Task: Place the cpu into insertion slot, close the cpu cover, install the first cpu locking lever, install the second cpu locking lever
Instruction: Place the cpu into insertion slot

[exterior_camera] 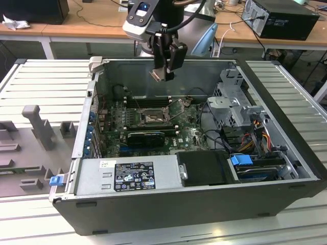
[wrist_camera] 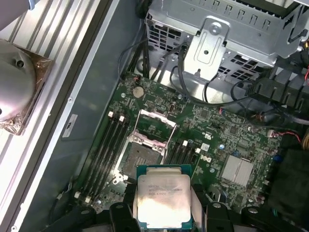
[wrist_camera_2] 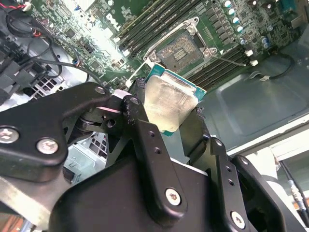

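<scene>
the gripper (exterior_camera: 163, 74), clamped on two opposite edges of the cpu (wrist_camera: 162, 200), held it above, well apart from, the uncovered insertion slot (wrist_camera_2: 181, 50).

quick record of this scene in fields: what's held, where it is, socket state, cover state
gripper: shut on the cpu, gripping opposite edges
cpu position: in the air above the open computer case, not yet seated
insertion slot: empty, on the green motherboard, beside the memory slots
cpu cover: looks swung open next to the slot
</scene>
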`<state>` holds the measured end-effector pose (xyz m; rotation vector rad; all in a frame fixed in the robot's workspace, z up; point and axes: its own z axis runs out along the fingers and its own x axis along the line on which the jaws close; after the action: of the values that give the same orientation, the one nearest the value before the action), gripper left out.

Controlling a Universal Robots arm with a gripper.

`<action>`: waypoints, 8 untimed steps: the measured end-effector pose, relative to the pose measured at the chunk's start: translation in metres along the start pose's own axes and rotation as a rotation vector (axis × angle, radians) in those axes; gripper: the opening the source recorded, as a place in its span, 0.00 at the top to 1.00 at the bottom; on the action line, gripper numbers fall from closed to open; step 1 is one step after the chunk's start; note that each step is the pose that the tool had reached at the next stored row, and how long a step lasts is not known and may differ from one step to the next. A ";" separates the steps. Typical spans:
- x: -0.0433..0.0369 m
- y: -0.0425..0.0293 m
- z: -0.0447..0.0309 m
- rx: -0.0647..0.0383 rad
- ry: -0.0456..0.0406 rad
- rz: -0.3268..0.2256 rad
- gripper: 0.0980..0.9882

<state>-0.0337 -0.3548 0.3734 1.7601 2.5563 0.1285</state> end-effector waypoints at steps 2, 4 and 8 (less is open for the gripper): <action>0.0000 0.0000 0.0002 0.000 -0.0012 0.014 0.52; 0.0000 0.0000 0.0002 0.000 -0.0022 0.025 0.52; 0.0000 0.0000 0.0003 -0.001 -0.0043 0.049 0.52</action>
<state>-0.0337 -0.3548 0.3731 1.8215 2.5106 0.1271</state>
